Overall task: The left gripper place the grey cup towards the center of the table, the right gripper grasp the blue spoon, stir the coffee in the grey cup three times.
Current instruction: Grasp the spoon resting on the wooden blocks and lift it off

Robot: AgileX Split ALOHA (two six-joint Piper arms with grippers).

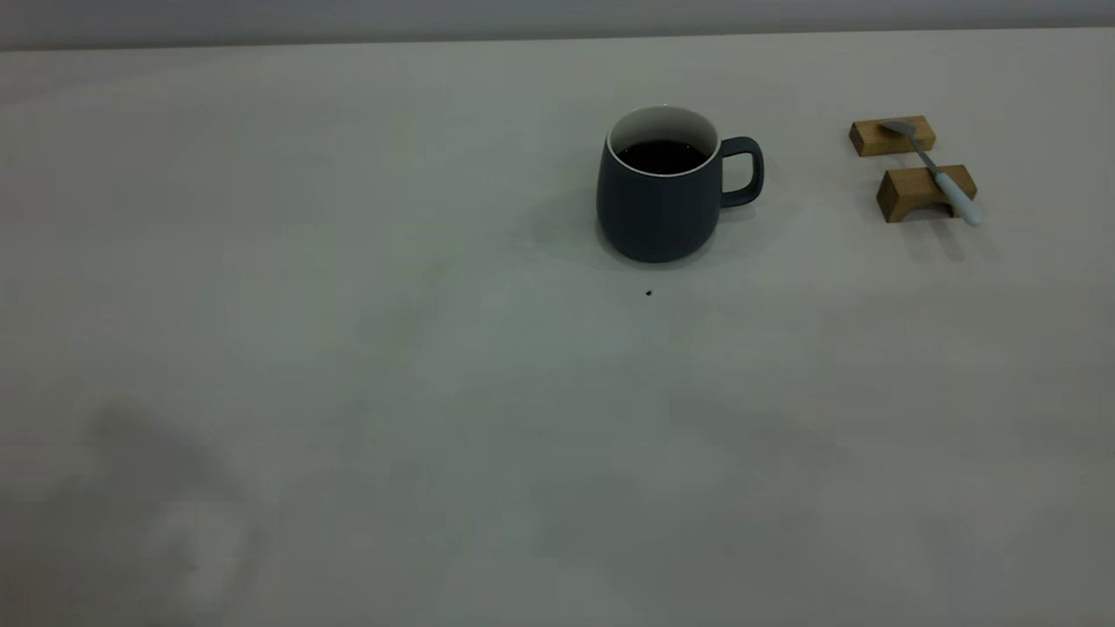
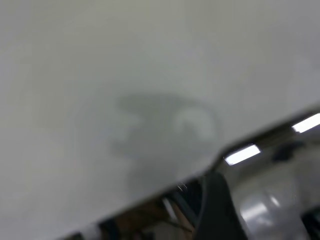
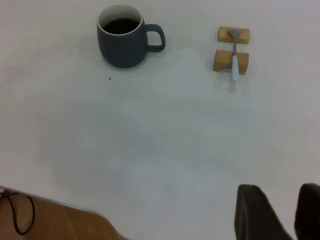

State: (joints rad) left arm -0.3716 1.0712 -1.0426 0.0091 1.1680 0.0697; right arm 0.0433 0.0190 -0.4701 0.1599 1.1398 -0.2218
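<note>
Table: broad, plain off-white matte top, filling nearly the whole exterior view; soft grey shadows lie on it at about 7 and 5 o'clock.
Back edge: a grey band runs along 12 o'clock, beyond the table.
Speck: tiny dark dot on the table, just on the 6 o'clock side of the cup.
Cup: upright, slightly toward 1 o'clock from the middle of the exterior view; handle points to 3 o'clock.
Coffee: black, sitting below the cup's white rim.
Blocks: two tan wooden pieces toward 2 o'clock, well apart from the cup.
Spoon: laid across both blocks, bowl on the farther one, pale handle sticking out past the nearer one.
Right gripper: seen only in its wrist view, two dark fingers with a moderate gap, holding nothing, well apart from cup and spoon.
Left gripper: only a blurred dark part shows over the table's edge; its fingers stand wide open.
Room: ceiling lights and dim clutter beyond the table edge in the left wrist view; wooden floor with a dark cable in the right wrist view.
</note>
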